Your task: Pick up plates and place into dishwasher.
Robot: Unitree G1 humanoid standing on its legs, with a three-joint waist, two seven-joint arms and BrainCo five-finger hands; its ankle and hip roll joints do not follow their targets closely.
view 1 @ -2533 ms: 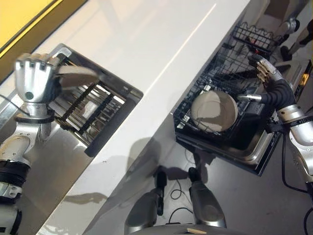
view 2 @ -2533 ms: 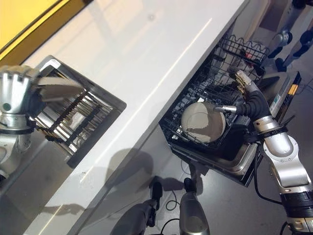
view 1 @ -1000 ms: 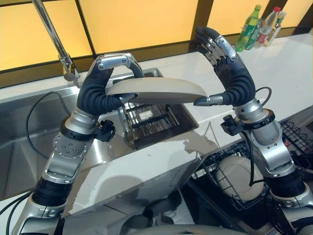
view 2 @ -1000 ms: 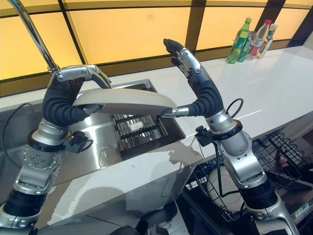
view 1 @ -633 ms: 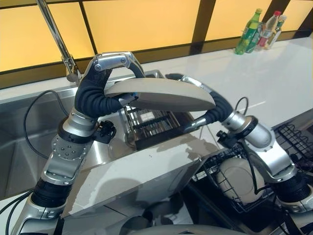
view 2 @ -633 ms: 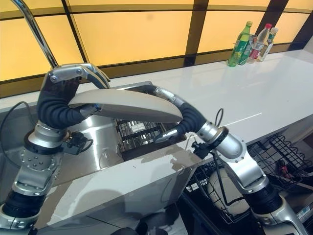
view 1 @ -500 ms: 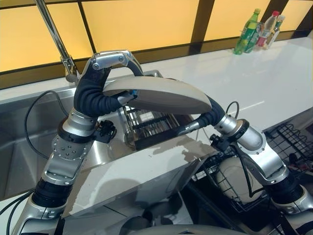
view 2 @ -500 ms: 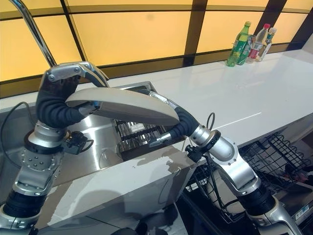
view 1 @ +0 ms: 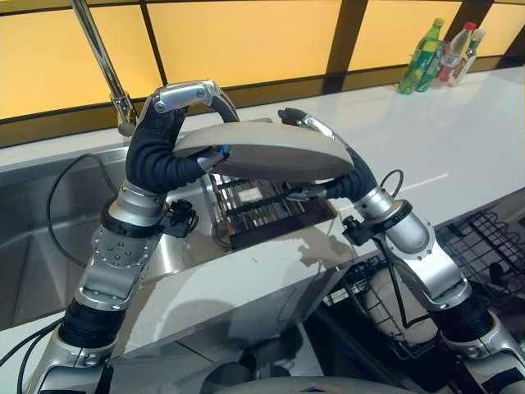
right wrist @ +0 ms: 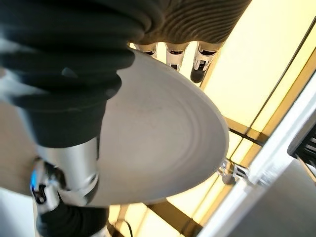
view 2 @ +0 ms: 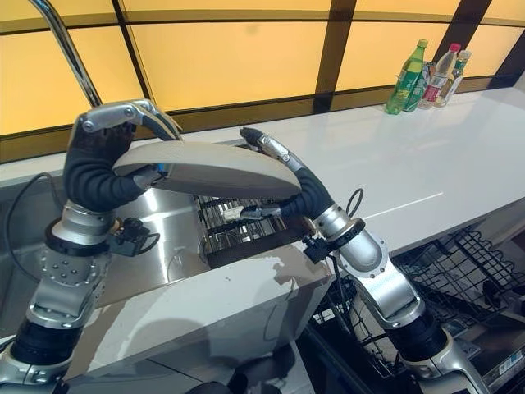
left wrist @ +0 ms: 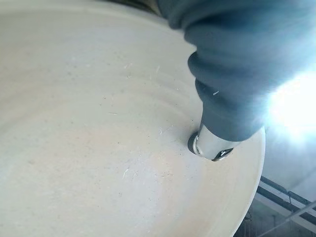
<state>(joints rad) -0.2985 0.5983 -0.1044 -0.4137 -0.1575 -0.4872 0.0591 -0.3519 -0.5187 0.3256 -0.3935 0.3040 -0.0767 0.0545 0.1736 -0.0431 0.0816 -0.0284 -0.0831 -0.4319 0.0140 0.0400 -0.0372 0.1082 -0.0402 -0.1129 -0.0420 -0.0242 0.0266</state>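
The left hand [view 1: 176,123] and right hand [view 2: 287,185] both curl round the beige plate [view 1: 262,152], held level above the sink rack [view 1: 267,205].

The right hand [right wrist: 74,64] was closing on a pale plate [right wrist: 163,133]: its thumb [right wrist: 69,168] neared one face, while dark-tipped fingers [right wrist: 200,61] reached past the rim on the other side. Beyond the fingers glowed yellow panels [right wrist: 266,64] with dark bars.

— What lies behind the white countertop [view 1: 459,131]?

— Amber backlit wall panels [view 2: 238,57] split by dark frames (bright, even glow). A steel sink [view 1: 33,238] with a tall faucet [view 1: 102,61]; bottles [view 2: 431,70] at the far end.
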